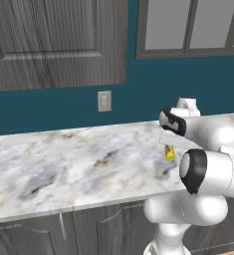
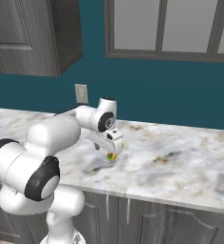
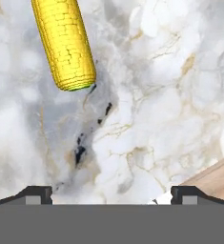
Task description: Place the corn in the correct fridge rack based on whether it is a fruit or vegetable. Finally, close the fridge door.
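Light is even and fairly bright in all views, with no clear source. The marble surface shows no glare; faint soft shadow lies under the corn in the hand view. The robot's white shells carry smooth shading. Rendered edges stay sharp, with slight pixelation on the cob and no blur or bending at the frame edges.

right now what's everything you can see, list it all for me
corn: one, yellow with a greenish end, lying on the counter
counter: one, white-grey marble, across the scene
wall outlet: one, pale, on the teal wall above the counter
upper cabinet: one, dark grey wood, upper left
window: one, grey frame, upper right
lower cabinets: dark grey, under the counter
gripper: one, white with dark tips, open, low over the counter beside the corn
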Robot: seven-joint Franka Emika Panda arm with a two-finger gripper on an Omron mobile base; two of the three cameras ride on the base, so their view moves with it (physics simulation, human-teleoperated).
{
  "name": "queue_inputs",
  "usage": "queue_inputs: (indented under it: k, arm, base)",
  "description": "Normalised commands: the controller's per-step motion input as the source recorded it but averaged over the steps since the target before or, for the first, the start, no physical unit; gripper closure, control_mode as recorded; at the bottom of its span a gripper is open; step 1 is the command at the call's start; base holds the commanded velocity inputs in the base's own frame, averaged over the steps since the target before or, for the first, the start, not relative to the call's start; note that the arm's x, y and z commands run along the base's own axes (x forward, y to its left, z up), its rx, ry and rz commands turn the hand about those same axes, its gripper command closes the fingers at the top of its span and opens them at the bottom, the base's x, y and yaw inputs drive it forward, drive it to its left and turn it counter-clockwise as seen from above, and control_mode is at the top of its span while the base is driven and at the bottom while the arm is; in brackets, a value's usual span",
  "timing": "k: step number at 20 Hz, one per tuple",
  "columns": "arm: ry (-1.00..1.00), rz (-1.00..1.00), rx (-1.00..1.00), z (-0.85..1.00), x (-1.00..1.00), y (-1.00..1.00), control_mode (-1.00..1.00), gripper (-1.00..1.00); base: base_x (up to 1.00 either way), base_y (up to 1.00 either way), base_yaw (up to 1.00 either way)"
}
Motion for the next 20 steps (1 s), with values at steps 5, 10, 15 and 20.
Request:
queue_inputs:
  k: [5,10,15,20]
  arm:
    - [0.0,-0.04,0.0,-0.43,0.38,-0.16,-1.0,-1.0]
    - [0.0,-0.07,0.0,-0.41,0.44,0.0,-1.0,-1.0]
    - [-0.03,-0.04,0.0,-0.36,0.41,0.0,-1.0,-1.0]
    - [-0.04,-0.02,-0.01,-0.36,0.39,0.0,-1.0,-1.0]
  base:
    - [0.0,0.0,0.0]
    - [0.0,0.0,0.0]
    - [0.0,0.0,0.0]
    - [0.0,0.0,0.0]
